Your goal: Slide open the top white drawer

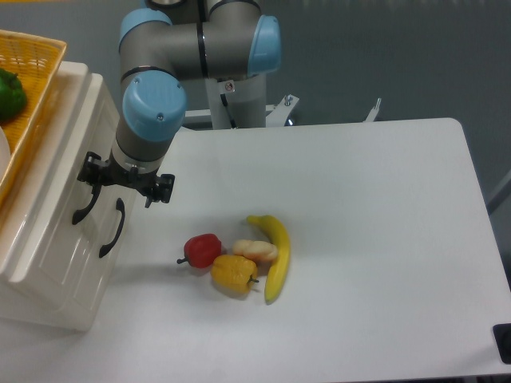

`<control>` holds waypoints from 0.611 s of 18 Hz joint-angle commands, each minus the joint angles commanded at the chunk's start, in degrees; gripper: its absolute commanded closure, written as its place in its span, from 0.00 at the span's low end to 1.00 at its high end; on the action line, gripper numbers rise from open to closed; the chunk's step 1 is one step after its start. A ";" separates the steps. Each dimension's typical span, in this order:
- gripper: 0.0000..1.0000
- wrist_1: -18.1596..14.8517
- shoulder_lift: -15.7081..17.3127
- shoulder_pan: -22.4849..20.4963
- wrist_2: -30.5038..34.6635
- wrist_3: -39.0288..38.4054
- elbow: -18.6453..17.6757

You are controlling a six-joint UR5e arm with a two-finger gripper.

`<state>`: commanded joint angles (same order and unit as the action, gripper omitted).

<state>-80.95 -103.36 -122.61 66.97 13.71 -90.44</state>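
At the left edge of the surface (383, 239) stands a cream-white cabinet; the top white drawer (60, 171) is its upper front and appears fully shut, its black curved handle (86, 203) running down toward the lower drawer's handle (112, 227). The gripper (124, 182) sits right at the upper end of the top handle, with one finger over the handle area and the other toward the open surface. The jaws appear spread, with nothing clamped between them; whether a finger touches the handle cannot be told.

To do the step well, the fingers should straddle the handle bar at its middle, close firmly, and then pull straight out along the drawer's travel, away from the cabinet front, avoiding the lower handle.

From the base behind the surface, the arm reaches forward and left, the blue-capped wrist joint (154, 112) directly above the gripper, which points downward.
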 joint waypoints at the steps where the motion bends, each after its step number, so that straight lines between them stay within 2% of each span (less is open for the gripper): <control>1: 0.00 0.00 0.00 0.35 0.00 0.09 0.09; 11: 0.00 0.00 -0.09 0.79 0.17 0.00 -0.26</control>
<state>-80.95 -103.45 -121.82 67.15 13.71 -90.70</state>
